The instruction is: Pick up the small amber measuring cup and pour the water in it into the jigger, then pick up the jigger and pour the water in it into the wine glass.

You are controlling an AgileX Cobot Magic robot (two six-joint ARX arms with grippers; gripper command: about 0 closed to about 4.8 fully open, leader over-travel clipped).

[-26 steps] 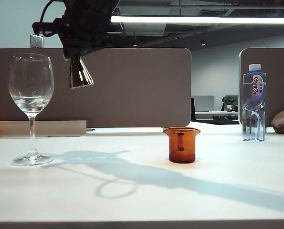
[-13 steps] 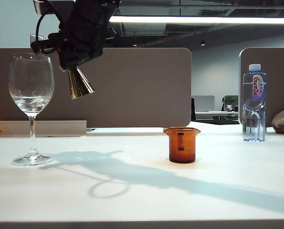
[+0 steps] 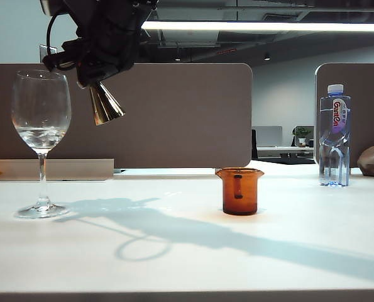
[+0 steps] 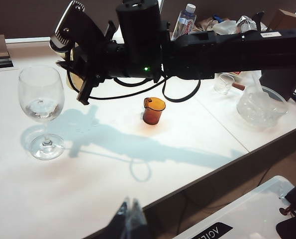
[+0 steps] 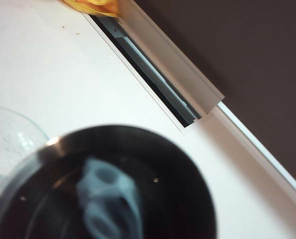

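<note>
My right gripper (image 3: pixel 97 68) reaches across to the left, high above the table, shut on the gold jigger (image 3: pixel 105 104). The jigger hangs tilted just right of the wine glass (image 3: pixel 41 113) rim, its wide lower cone pointing down and right. In the right wrist view the jigger's dark inside (image 5: pixel 113 189) fills the foreground and hides the fingers, with the wine glass rim (image 5: pixel 8 134) beside it. The wine glass holds some water (image 3: pixel 41 137). The small amber measuring cup (image 3: pixel 239 190) stands alone mid-table. My left gripper (image 4: pixel 130 215) hovers shut and empty over the table's near edge.
A clear water bottle (image 3: pixel 334 135) stands at the back right. Grey partition panels (image 3: pixel 174 113) close off the far side. Off the table's right end sit a glass bowl (image 4: pixel 261 104) and clutter. A slot (image 5: pixel 148 74) runs along the table's far edge.
The right wrist has rolled, tipping the held jigger so its lower cone swings out to the right. The wine glass, amber cup and left arm have stayed put.
</note>
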